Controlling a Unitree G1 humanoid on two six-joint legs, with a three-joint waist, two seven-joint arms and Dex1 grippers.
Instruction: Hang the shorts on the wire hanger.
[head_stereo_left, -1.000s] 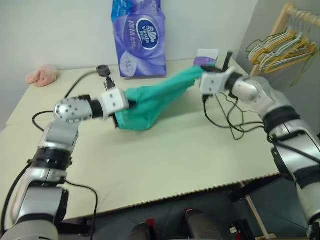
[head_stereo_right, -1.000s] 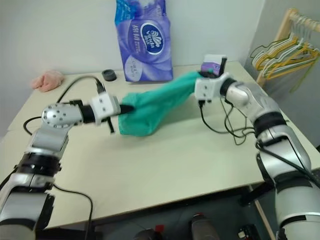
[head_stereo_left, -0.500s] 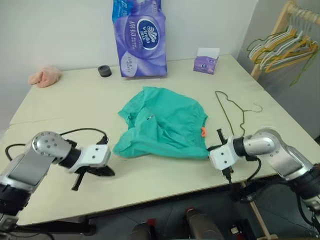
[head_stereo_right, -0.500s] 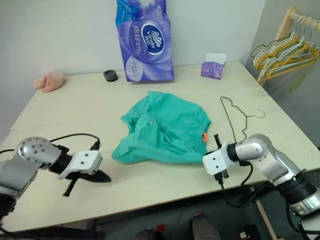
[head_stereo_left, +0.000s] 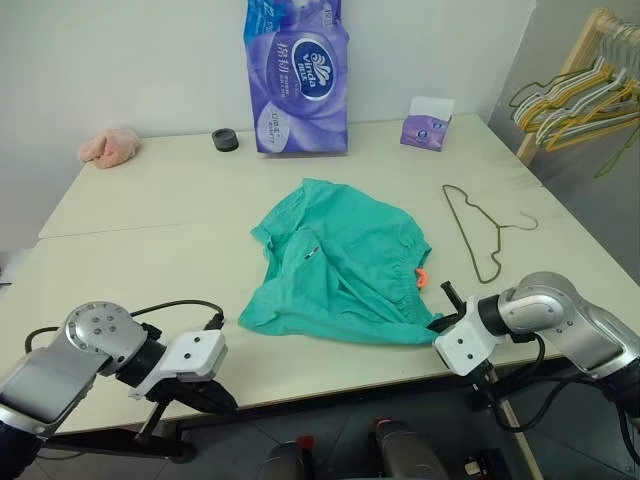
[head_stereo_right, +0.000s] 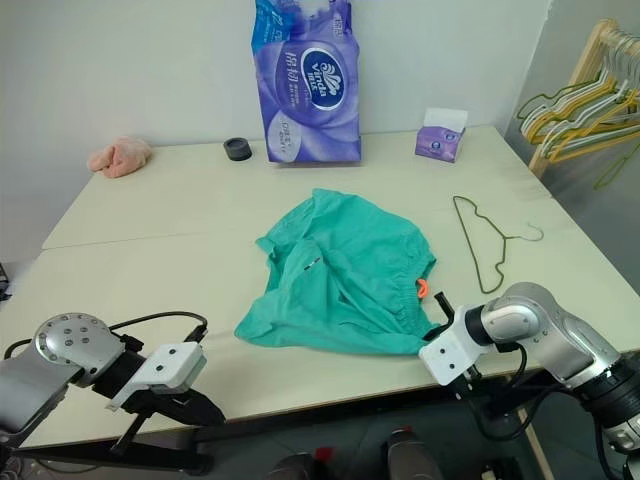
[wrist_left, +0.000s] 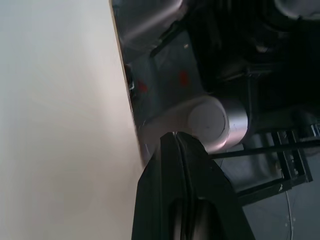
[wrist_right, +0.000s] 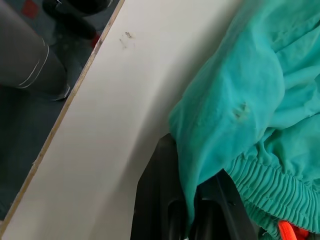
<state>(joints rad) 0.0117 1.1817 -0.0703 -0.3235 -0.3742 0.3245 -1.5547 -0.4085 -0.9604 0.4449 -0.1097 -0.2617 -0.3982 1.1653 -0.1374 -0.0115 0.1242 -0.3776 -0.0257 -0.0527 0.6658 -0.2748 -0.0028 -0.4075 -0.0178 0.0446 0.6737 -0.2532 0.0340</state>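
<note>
Hanging not started. The shorts (head_stereo_left: 345, 268) lie crumpled mid-table, and the wire hanger (head_stereo_left: 480, 230) lies flat just to their right, apart from them. Left gripper (head_stereo_left: 210, 395) is pressed shut and empty off the table's near edge. Right gripper (head_stereo_left: 447, 305) is closed at the shorts' near-right corner; the wrist view shows fabric draped between its fingers (wrist_right: 165, 200), apparently pinched. Everything remains: threading the shorts onto the hanger.

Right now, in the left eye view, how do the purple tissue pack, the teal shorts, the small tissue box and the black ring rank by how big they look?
1. The teal shorts, largest.
2. The purple tissue pack; it stands farther back, so its true size may be closer to the shorts.
3. The small tissue box.
4. The black ring, smallest.
</note>
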